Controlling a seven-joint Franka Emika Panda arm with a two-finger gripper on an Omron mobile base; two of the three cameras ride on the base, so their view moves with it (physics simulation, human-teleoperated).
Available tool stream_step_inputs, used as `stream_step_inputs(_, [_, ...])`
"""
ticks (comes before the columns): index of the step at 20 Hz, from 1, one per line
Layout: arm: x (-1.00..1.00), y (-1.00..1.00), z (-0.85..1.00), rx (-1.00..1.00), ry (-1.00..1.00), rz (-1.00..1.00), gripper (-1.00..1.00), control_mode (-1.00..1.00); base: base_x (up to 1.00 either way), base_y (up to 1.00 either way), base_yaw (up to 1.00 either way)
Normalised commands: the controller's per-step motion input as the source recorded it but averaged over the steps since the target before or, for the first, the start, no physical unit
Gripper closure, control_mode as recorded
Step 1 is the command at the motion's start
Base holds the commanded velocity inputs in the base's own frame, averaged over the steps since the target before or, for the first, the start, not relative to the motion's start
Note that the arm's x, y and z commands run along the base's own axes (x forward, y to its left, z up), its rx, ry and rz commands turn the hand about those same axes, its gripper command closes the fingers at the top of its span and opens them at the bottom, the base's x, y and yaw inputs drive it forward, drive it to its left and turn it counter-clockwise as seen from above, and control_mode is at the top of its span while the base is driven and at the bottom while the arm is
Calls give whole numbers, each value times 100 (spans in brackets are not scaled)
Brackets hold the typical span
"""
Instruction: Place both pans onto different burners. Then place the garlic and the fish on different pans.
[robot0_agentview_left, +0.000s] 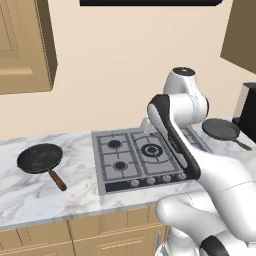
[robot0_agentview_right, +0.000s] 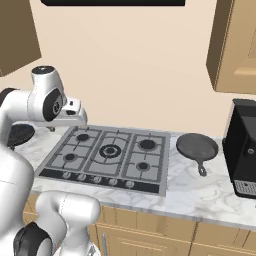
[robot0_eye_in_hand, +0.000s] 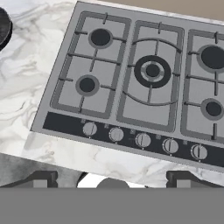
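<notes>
1. The cooktop (robot0_eye_in_hand: 131, 87) lies square under my hand, every burner bare; the big middle burner (robot0_eye_in_hand: 152, 70) is nearly straight ahead of my pincer (robot0_eye_in_hand: 112, 177).
2. The black pan (robot0_agentview_left: 40, 158) sits on the marble counter (robot0_agentview_left: 75, 190) well off to my left, wooden handle (robot0_agentview_left: 57, 180) pointing toward the counter's front edge. It looks the nearer pan, so I judge my next reach goes left.
3. The grey pan (robot0_agentview_right: 197, 147) rests on the counter just beside the cooktop's right edge, short handle toward the front, with the coffee machine (robot0_agentview_right: 243, 150) close on its far side.
4. My pincer stands wide and holds nothing.
5. I cannot find the garlic or the fish; the hand view cuts the black pan to a sliver at its upper left edge.
</notes>
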Motion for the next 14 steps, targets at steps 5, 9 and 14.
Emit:
stream_step_inputs(5, [-27, 39, -19, 0, 0, 5, -100, -100, 0, 0, 0])
stream_step_inputs(9, [-19, 44, -22, 0, 0, 3, -100, -100, 0, 0, 0])
stream_step_inputs(14, [-13, 47, -18, 0, 1, 2, -100, -100, 0, 0, 0])
